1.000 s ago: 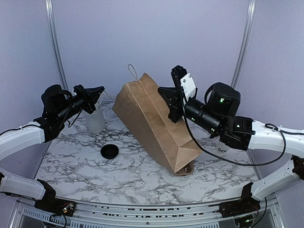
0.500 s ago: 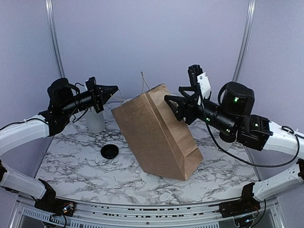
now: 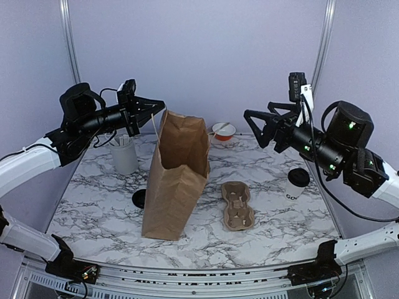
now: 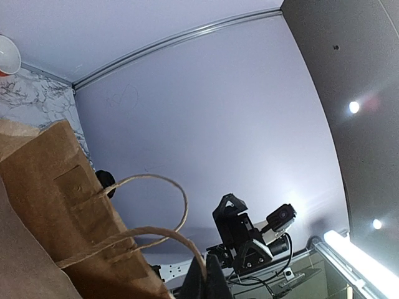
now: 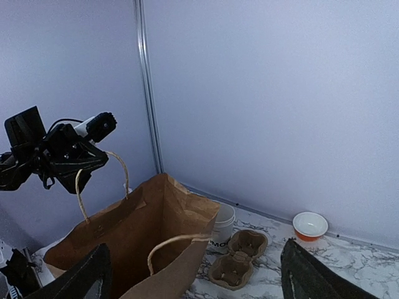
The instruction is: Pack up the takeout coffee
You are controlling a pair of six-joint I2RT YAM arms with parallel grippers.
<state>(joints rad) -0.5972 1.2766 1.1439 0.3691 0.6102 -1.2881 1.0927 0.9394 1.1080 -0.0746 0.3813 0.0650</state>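
Let go of the paper bag [image 3: 176, 180] within the last second and drew back toward 2 o'clock with the right pincer [image 3: 260, 118]; spread wide now, with nothing between its fingers in the overhead or wrist view; meanwhile hauled the bag from a lean to upright with the left pincer [image 3: 156, 104], clenched on the twine handle [image 4: 149, 177] above the bag's open mouth.

Outward from the right pincer: finds the takeout coffee [image 3: 298, 184] at about 5 o'clock in the overhead view, standing on the tabletop [image 3: 274, 233] near the right edge, well apart from the bag; upright, long axis vertical, black lid on top; sits close under the right forearm and far across from the left, so judged work for the right arm; probably calls for a descent, a grip round the cup wall, then a carry toward 9 o'clock and down into the bag's mouth.

Passes the moulded cup carrier [image 3: 237, 204] at 9 o'clock of the coffee, between it and the bag; further back, a small white bowl with an orange band [image 3: 222, 131] at 12 o'clock of the carrier; beyond the bag at 10 o'clock, a white utensil holder [image 3: 123, 156]; at the bag's left edge, a loose black lid [image 3: 138, 198], half hidden.

Reads only "GO" in dark letters low on the coffee's side; reads "MO" on a second, lidless white cup [image 5: 221, 229] in the right wrist view, just beside the carrier; makes out no print on the bag.
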